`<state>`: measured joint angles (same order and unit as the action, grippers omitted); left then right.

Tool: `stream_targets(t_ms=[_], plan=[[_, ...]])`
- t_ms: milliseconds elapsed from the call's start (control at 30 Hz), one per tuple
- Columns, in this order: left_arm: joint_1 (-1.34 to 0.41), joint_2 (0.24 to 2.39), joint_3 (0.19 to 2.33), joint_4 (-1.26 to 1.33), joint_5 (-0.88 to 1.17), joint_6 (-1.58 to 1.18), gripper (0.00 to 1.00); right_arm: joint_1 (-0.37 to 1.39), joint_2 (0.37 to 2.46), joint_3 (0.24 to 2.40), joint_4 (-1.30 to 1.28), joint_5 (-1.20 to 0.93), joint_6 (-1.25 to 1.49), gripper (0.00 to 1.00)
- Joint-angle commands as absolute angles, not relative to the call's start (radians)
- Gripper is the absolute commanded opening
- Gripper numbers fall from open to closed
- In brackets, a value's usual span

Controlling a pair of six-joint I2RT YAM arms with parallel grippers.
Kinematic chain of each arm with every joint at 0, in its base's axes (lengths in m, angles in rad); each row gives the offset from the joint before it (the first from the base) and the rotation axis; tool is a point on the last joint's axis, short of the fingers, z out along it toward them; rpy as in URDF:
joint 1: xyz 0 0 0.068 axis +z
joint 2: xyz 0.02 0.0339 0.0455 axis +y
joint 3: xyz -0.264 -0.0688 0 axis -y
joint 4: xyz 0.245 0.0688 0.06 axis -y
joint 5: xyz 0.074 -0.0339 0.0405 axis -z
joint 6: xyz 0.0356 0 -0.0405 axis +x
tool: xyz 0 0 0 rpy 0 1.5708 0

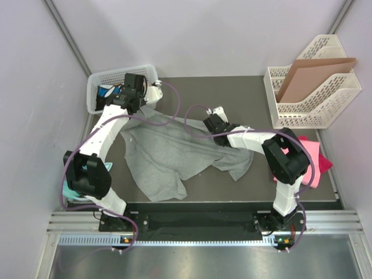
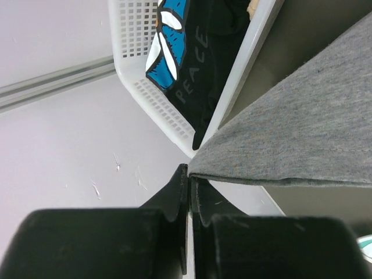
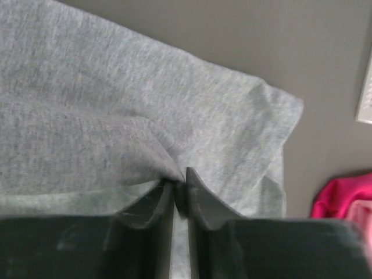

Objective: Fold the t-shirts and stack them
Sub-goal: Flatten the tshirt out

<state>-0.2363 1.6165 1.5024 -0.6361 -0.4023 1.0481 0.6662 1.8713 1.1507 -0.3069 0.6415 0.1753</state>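
The grey t-shirt lies crumpled and partly spread on the dark surface. It spans the gap between both tools and extends from them toward the arm bases. The left tool meets the shirt's far left corner; its jaws are closed on the cloth. A white basket with dark contents stands just left of this tool. The right tool sits over the shirt's far edge. Pink and magenta t-shirts lie well to its right, partly hidden by the arm. Behind them, a white file rack holds a tilted cardboard sheet.
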Motion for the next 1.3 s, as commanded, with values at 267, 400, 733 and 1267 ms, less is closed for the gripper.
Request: stream_targets(t_ms=[267, 400, 733, 1267], plan=[[-0.232, 1.503, 1.548, -0.586, -0.452, 1.088, 0.00, 0.627, 1.626, 1.231, -0.442, 0.889, 0.210, 0.00], [-0.232, 1.465, 1.760, -0.716, -0.431, 1.016, 0.00, 0.659, 1.373, 1.322, -0.540, 0.965, 0.206, 0.00], [-0.232, 1.166, 2.043, -1.208, -0.206, 0.554, 0.00, 1.139, 0.944, 1.592, -1.239, 1.143, 0.593, 0.00], [-0.120, 0.951, 2.210, -1.497, -0.057, 0.587, 0.02, 0.608, 0.747, 1.770, -1.238, 0.487, 0.336, 0.00]])
